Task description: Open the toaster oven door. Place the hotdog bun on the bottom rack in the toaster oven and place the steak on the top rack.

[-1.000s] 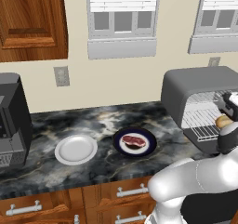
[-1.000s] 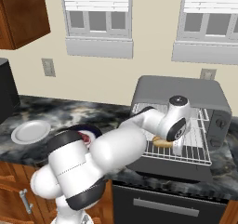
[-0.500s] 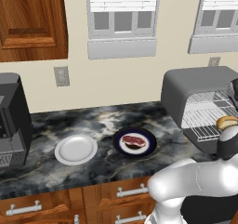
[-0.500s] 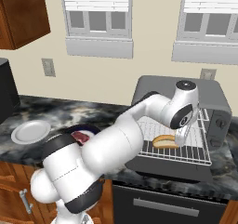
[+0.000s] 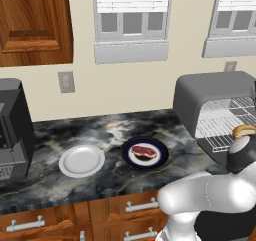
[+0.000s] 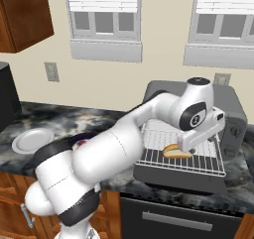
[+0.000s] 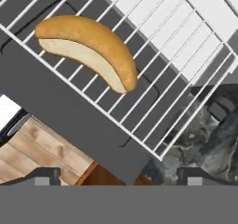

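The grey toaster oven (image 5: pixel 212 92) stands at the counter's right with its door (image 6: pixel 179 177) folded down flat. The bottom rack (image 6: pixel 198 157) is pulled out over the door, and the hotdog bun (image 6: pixel 176 152) lies on its front part. In the hand view the bun (image 7: pixel 88 49) rests free on the wires. The top rack (image 5: pixel 234 105) sits inside above it. My gripper (image 6: pixel 187 145) hangs open just above the bun, touching nothing; its tips (image 7: pixel 118 175) stand wide apart. The steak (image 5: pixel 143 151) lies on a dark plate (image 5: pixel 161 157) in the middle of the counter.
A bare white plate (image 5: pixel 81 160) sits left of the steak's plate. A black boxy appliance (image 5: pixel 12 130) stands at the counter's far left. Wood drawers (image 5: pixel 65 220) run below the counter edge. A wall cabinet (image 5: pixel 32 22) hangs at upper left.
The open hand has risen off the bun and drawn back a little. The bun stays lying on the pulled-out bottom rack.
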Robot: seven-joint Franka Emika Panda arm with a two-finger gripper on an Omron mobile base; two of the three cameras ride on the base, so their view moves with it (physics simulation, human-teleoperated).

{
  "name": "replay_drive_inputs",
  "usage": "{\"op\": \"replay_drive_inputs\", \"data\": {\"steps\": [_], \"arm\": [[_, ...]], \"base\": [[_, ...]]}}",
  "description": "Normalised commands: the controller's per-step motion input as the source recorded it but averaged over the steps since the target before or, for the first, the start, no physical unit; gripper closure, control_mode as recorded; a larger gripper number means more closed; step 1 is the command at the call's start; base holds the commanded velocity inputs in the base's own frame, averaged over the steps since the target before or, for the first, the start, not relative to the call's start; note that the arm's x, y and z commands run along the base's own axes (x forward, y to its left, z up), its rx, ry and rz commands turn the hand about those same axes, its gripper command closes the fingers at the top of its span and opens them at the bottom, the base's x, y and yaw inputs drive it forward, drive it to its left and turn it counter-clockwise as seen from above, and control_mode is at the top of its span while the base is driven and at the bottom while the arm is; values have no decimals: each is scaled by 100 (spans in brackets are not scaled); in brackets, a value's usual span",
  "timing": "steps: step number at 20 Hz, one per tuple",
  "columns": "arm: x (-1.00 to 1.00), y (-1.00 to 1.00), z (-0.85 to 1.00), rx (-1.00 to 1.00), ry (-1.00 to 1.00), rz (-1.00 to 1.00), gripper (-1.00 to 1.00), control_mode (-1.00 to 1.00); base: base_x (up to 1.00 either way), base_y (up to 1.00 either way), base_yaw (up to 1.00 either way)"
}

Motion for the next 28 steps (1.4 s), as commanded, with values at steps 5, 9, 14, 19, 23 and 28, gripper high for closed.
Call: {"op": "replay_drive_inputs", "data": {"steps": [5, 9, 14, 19, 23, 28], "arm": [[-29, 10, 0, 11, -7, -84, -100, -100], [-1, 59, -5, 10, -17, -70, -100, -100], [0, 83, -33, 5, -21, -38, -100, -100], [-8, 43, -82, 0, -11, -13, -100, -100], [5, 1, -41, 0, -2, -1, -100, -100], [6, 0, -15, 0, 3, 0, -100, -100]], "base": [[0, 0, 0], [0, 0, 0], [0, 0, 0], [0, 0, 0], [0, 0, 0], [0, 0, 0]]}}
